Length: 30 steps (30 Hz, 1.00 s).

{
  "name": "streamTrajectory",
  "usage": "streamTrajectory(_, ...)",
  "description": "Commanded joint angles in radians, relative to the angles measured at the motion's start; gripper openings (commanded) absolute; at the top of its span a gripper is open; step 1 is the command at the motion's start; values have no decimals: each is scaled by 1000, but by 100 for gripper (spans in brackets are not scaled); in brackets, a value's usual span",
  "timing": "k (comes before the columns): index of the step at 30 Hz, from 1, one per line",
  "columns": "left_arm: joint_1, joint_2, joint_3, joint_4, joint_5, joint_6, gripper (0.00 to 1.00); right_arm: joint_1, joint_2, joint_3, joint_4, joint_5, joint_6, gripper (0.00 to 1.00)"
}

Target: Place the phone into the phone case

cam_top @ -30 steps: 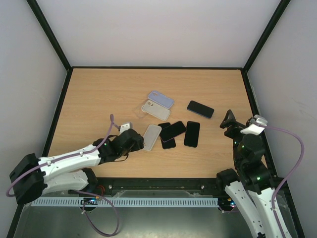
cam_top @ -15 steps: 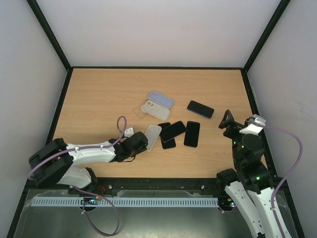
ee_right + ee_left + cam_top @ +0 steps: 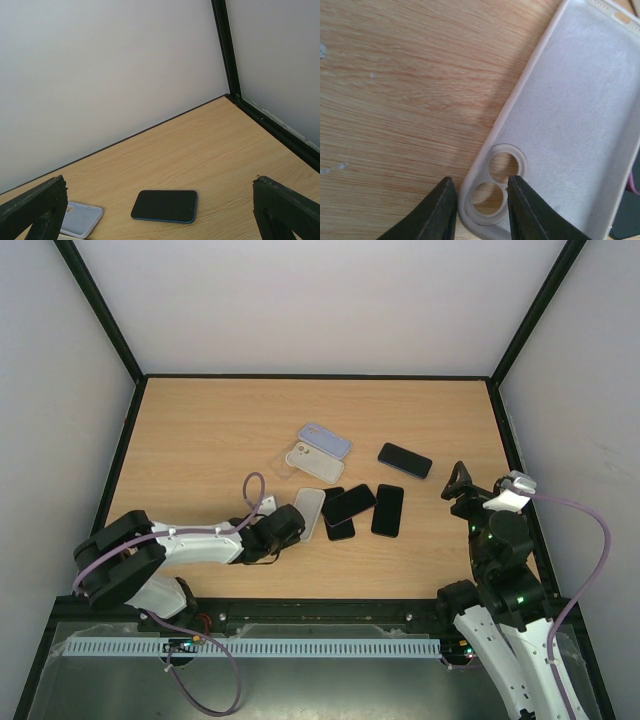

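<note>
Left wrist view: left gripper (image 3: 480, 192) jaws half-closed astride camera-hole corner of pale case (image 3: 570, 125), one finger outside rim on desk (image 3: 395, 75), other inside. Can't tell if pinching. Case flat, open side up, empty, so basically whole job left. Three black phones (image 3: 349, 504) heaped just right of case, fourth phone (image 3: 405, 460) further right. Two spare cases (image 3: 315, 462) just behind. Right gripper (image 3: 460, 485) well right of case, jaws wide open, holding nothing. Overlapping heap could snag pick.

From overhead, takes in the whole tabletop (image 3: 200, 430); from left wrist, hugs the white phone case (image 3: 580, 115); from right wrist, skims low toward the far-right corner.
</note>
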<state>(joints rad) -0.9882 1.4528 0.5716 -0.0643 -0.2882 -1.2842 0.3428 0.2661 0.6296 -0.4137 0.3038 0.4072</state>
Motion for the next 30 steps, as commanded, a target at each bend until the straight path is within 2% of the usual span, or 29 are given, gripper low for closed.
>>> streamTrajectory(1,-4,8,15,-80,-25,20,28,7,-15,-10,21,-2,-10,98)
streamTrajectory(11,70,-35,70,-224,-95,224,4,7,-21,-12,21,-2,-12,98)
streamTrajectory(14,109,-38,75,-259,-103,317,3,7,-23,-11,21,-4,-11,98)
streamTrajectory(17,159,-35,81,-311,-143,394,13,7,-24,-12,22,-5,-11,98)
streamTrajectory(21,248,-41,66,-336,-171,449,15,7,-23,-12,24,-6,-13,98)
streamTrajectory(23,253,-70,64,-326,-142,453,15,7,-20,-12,23,-7,-13,98)
streamTrajectory(26,252,-116,63,-319,-107,445,31,7,-20,-11,23,-8,-12,98)
streamTrajectory(28,252,-136,68,-319,-75,457,36,7,-19,-12,23,-8,-13,98)
streamTrajectory(30,250,-149,79,-343,-66,451,44,7,-20,-12,23,-9,-12,98)
